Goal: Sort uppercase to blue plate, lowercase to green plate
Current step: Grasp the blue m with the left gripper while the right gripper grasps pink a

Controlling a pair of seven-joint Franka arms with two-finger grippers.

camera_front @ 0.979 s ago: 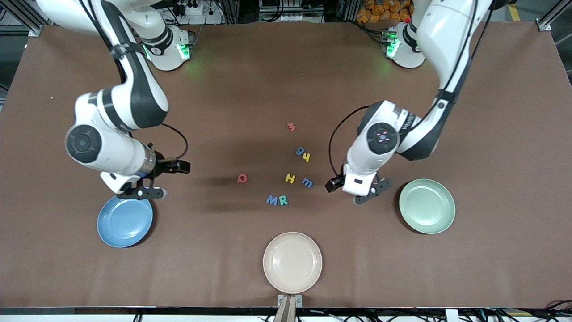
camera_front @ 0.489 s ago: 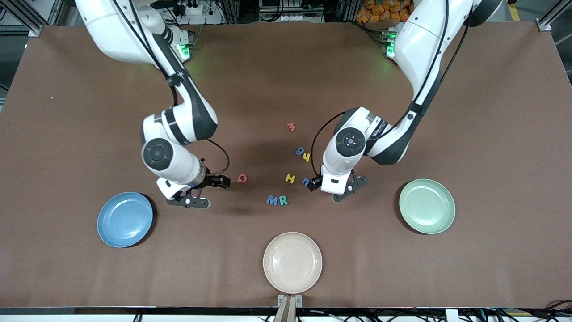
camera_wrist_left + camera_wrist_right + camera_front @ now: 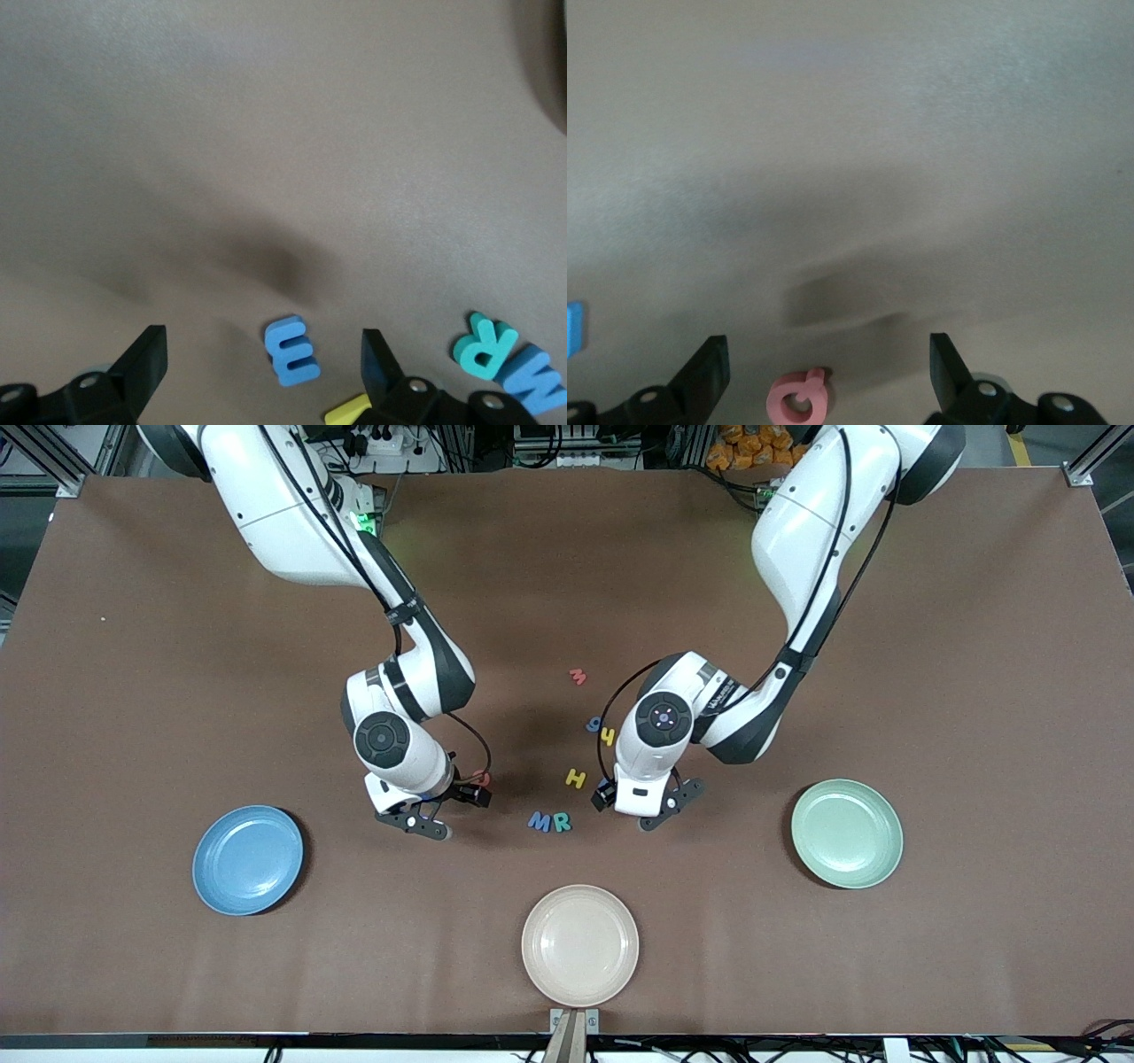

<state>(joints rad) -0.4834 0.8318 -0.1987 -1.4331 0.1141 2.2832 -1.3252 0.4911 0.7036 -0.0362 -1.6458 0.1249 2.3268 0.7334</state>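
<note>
Nothing is sorted yet: blue plate (image 3: 247,860) and green plate (image 3: 847,833) hold nothing. Left gripper (image 3: 266,367) is over the blue m (image 3: 291,351) and right gripper (image 3: 828,372) over the red Q (image 3: 798,397), both with fingers spread.

right gripper (image 3: 824,372) moved from blue plate (image 3: 248,860) to red Q (image 3: 799,397), left gripper (image 3: 264,367) over blue m (image 3: 291,351)
</note>
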